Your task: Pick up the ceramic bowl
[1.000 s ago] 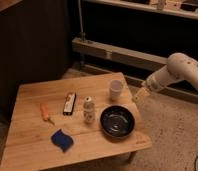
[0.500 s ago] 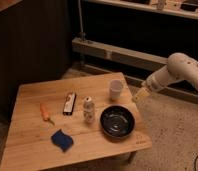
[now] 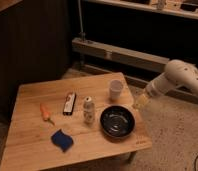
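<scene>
Near the right front edge of the low wooden table, the wide, round, glossy black ceramic bowl sits upright, mouth up, a small white cup behind it, a pale little bottle just left, while the end effector hovers beyond the table's right edge, fingers apart, empty.

On the table, the bowl sits near the right edge, with the cup behind it by the far right corner. Left of the bowl stands a bottle, then a remote, then a carrot. A cloth lies by the front edge. The gripper hangs just past the right edge.
</scene>
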